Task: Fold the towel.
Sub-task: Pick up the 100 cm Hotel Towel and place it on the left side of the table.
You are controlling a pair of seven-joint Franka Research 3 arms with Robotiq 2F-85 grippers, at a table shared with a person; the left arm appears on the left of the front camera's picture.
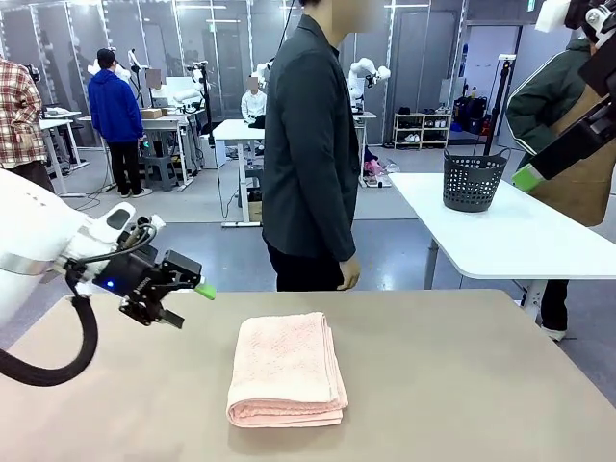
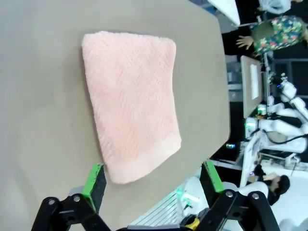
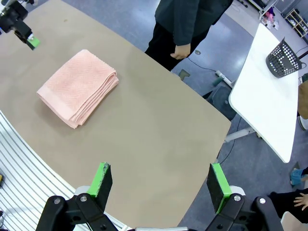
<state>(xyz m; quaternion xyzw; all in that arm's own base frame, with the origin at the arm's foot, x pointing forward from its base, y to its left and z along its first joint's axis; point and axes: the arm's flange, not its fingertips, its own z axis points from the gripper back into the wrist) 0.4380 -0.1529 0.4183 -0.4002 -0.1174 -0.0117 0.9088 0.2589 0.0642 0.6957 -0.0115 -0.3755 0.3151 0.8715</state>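
The towel (image 1: pixel 287 370) lies folded into a thick, neat rectangle on the near middle of the grey-brown table (image 1: pixel 462 385), its rounded fold facing the robot's side and its short edge pointing toward the far side. In the left wrist view the herringbone weave shows clearly on the towel's (image 2: pixel 131 101) top layer, with the plain smooth band along the short edge nearest that camera. In the right wrist view the stacked layers of the towel (image 3: pixel 78 87) show along one long side.

To the left of the towel, and apart from it, the left gripper (image 1: pixel 189 290) hangs above the table with its green pads pointing toward the towel; its jaws stand wide apart and hold nothing, as the left wrist view of the left gripper (image 2: pixel 153 179) confirms, with the towel's banded edge just beyond the fingertips. The right gripper (image 3: pixel 160 185) is high above the table's right part, well apart from the towel, jaws spread wide and empty; in the front view the right gripper (image 1: pixel 539 171) sits at the upper right.

Beyond the towel, at the table's far edge, a person in a dark jacket (image 1: pixel 310 154) stands side-on, one hand (image 1: pixel 348 277) hanging by the hip. Farther right of the towel, a white table (image 1: pixel 520 236) carries a dark mesh basket (image 1: pixel 473 180).
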